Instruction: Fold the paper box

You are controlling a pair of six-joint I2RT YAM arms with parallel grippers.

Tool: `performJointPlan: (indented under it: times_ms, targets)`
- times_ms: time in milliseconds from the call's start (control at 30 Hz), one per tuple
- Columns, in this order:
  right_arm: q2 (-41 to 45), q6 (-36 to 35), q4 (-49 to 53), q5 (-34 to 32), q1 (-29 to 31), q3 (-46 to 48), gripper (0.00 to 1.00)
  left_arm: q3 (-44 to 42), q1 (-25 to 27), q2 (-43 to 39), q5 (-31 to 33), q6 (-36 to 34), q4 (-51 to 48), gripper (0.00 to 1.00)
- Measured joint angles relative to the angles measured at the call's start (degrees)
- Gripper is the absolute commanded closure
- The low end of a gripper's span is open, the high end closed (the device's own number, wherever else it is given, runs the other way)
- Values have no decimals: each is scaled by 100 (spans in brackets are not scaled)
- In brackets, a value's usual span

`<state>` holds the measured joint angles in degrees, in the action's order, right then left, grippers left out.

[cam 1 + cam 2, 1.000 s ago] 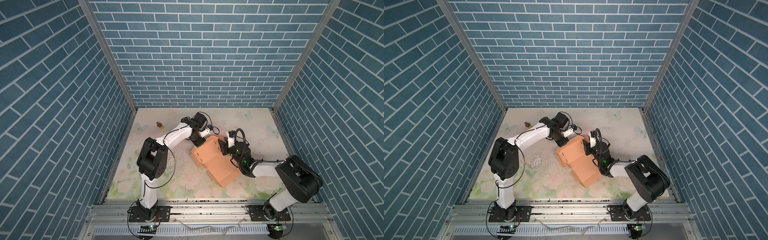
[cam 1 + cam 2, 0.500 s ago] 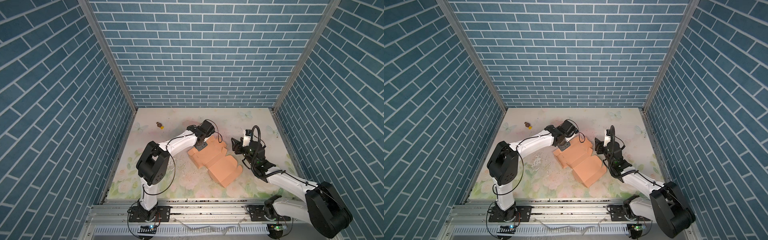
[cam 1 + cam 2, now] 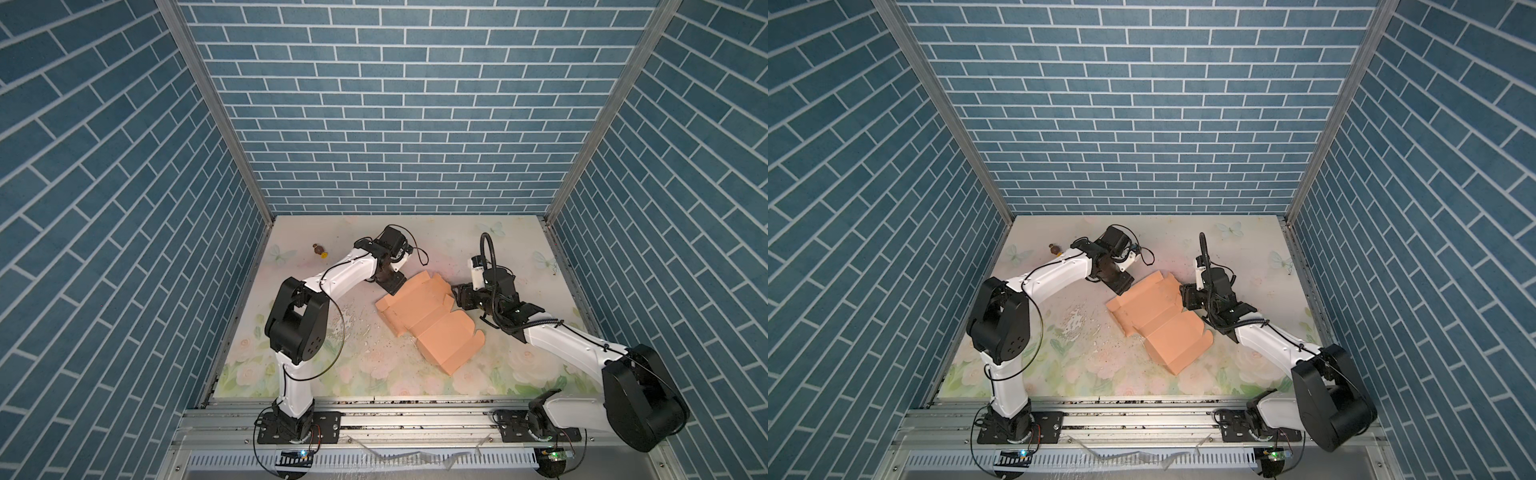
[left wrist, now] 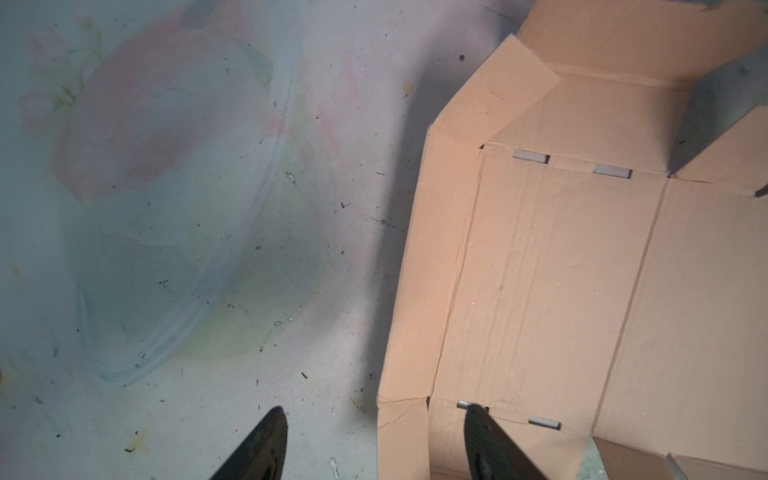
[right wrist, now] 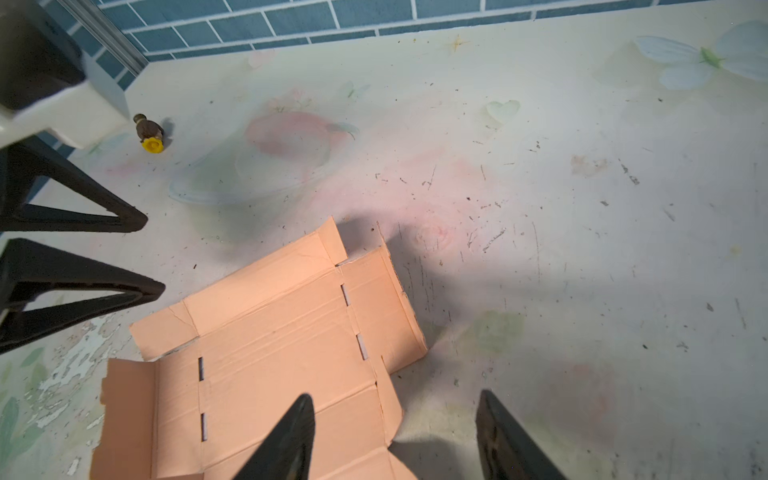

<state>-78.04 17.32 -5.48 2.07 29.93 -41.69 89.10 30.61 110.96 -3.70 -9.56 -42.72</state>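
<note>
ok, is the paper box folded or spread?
Spread: paper box lies opened out on the table, creased panels flat, only some edge flaps tilted up.

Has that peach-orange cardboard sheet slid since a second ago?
No. The paper box keeps its distance from the tiny brown-and-yellow object, only flatter.

A: What colour was the paper box (image 3: 428,320)?
B: Plain peach-orange. The bench (image 3: 449,249) was pale cream, printed with faded pink flowers, green leaves and light blue butterflies.
A: And the walls (image 3: 395,104)?
B: Blue brick pattern, white lines. The small object (image 3: 319,249) was brown, tipped yellow
</note>
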Motion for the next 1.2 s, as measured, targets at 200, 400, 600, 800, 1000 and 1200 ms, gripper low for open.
performJointPlan:
  times_ms: [200, 400, 600, 800, 1000, 1200]
  targets:
    - [-1071, -514, 717, 267, -129, -1193, 43, 129, -223, 286, -396, 140, -35, 25]
    - [-2208, -1005, 1423, 492, -210, -2356, 48, 267, -452, 424, -673, 372, -55, 22]
    - [-2826, -1401, 1744, 584, -214, -2675, 52, 345, -638, 525, -697, 485, -74, 21]
    - [-3147, -1692, 1797, 717, -214, -2813, 70, 435, -654, 695, -870, 472, -133, 21]
    - [-3217, -1860, 1694, 800, -214, -2811, 97, 463, -660, 756, -1021, 433, -157, 21]
    - [-3077, -1912, 1126, 800, -201, -2371, 100, 472, -675, 782, -1095, 374, -157, 21]
